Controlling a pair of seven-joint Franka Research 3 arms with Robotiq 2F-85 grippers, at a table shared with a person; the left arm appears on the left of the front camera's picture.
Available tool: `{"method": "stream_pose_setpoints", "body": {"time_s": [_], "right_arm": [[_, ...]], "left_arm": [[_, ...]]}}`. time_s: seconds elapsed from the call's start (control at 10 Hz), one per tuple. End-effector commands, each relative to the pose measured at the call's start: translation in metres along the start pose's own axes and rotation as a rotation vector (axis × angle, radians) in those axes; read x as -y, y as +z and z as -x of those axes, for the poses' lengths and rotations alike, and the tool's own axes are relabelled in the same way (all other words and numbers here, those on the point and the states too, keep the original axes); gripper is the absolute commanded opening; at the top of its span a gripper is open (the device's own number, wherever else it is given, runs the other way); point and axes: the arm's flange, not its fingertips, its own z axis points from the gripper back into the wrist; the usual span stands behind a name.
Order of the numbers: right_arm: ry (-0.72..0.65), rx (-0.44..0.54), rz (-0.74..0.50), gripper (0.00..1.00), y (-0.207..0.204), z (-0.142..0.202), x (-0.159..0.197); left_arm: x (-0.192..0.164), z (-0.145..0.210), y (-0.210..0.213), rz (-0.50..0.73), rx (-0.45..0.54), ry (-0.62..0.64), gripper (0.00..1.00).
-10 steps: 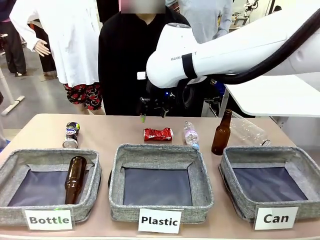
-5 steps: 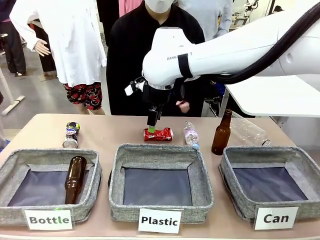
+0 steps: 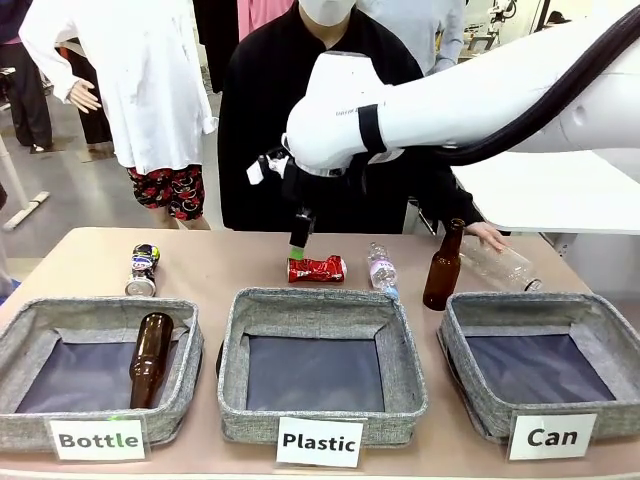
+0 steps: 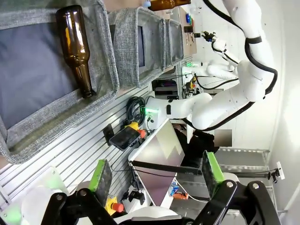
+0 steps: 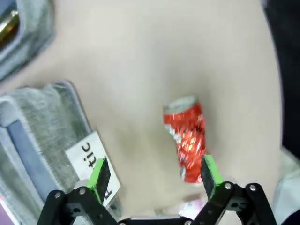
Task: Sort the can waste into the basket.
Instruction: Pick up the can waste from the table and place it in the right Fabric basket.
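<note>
While the long bench (image 3: 220, 258) carries three grey baskets along its near edge, the right arm (image 3: 480, 95) reaches across the middle toward the far side. The basket labelled "Can" (image 3: 520, 304) sits at the robot's right end with nothing in it. Both cans lie on the bench beyond the baskets. The red can (image 3: 316, 268) is on its side just behind the "Plastic" basket (image 3: 320, 300), and the dark can (image 3: 143, 268) is well off to the left, behind the "Bottle" basket (image 3: 100, 310).

The right jaws hang spread and empty just above the red can, which sits off-centre toward one pad in the wrist view. The left jaws are spread wide too, holding nothing.

The step in hand looks like the approach to the red can. Next, the right jaws likely need to centre over it, drop to straddle its narrow width and close.
</note>
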Motion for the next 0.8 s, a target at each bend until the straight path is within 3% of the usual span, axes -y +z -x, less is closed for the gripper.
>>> {"method": "stream_pose_setpoints", "body": {"time_s": [0.0, 0.2, 0.3, 0.4, 0.5, 0.6, 0.7], "right_arm": [[0.294, 0.164, -0.108, 1.00, 0.048, 0.031, -0.054], [0.403, 0.219, -0.175, 1.00, 0.073, 0.044, -0.122], [0.375, 0.229, -0.176, 1.00, 0.070, 0.052, -0.141], [0.334, 0.254, -0.143, 1.00, 0.067, 0.059, -0.141], [0.189, 0.206, -0.024, 1.00, 0.056, 0.053, -0.123], [0.366, 0.231, -0.148, 1.00, 0.076, 0.024, -0.141], [0.485, 0.156, -0.354, 1.00, 0.072, 0.015, -0.133]], "left_arm": [[0.001, 0.005, -0.002, -0.003, -0.012, 0.013, 1.00], [0.001, 0.005, -0.002, -0.003, -0.012, 0.013, 1.00], [0.001, 0.005, -0.002, -0.003, -0.012, 0.013, 1.00], [0.001, 0.005, -0.002, -0.003, -0.012, 0.013, 1.00], [0.001, 0.005, -0.002, -0.003, -0.012, 0.013, 1.00], [0.001, 0.005, -0.002, -0.003, -0.012, 0.013, 1.00], [0.001, 0.005, -0.002, -0.003, -0.012, 0.013, 1.00]]}}
